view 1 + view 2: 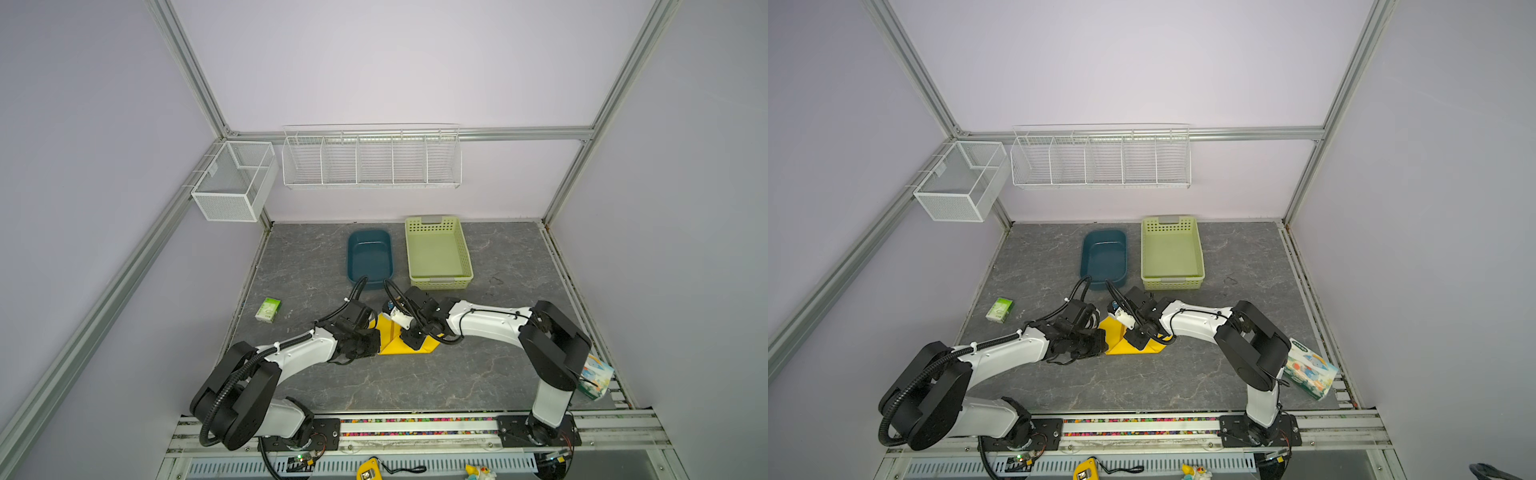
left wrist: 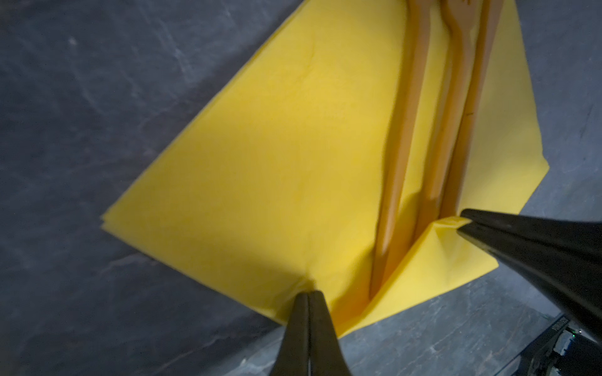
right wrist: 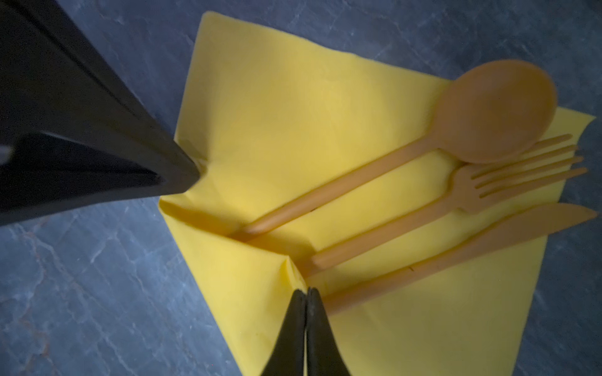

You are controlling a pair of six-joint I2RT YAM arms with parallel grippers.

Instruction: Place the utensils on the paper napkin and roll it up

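A: Far left of the dark marbled desk [image 1: 415, 386]: a small green-white packet [image 1: 268, 310], well apart from the work. Not ours.

B: Left tool [image 2: 308, 293]?

A: Tips together, clamped on the edge of the thin bright yellow paper napkin [image 2: 277, 146]. The paper puckers at the pinch. The napkin lies mid-desk between the two arms in both top views.

B: What's on it?

A: Three slim orange-brown plastic utensils [image 3: 407, 218], side by side on the napkin: a round-bowled spoon [image 3: 495, 110], a fork [image 3: 472, 192] and a flat knife-like piece [image 3: 505, 232]. Their handle ends point at the held edge, which stands lifted and creased right against them.

B: Right tool [image 3: 306, 290]?

A: Also closed, pinching the same raised flap just beside the knife-like piece's handle. Beyond it, at the desk's right edge, is a white-and-teal patterned tissue pack [image 1: 1308, 374], untouched.

B: Step?

A: Placing looks done; my read is that the roll is just beginning. The next move likely calls for both pinches to carry the flap over the handles together, level and low. An uneven pull could tear the thin paper or skid the spoon off.
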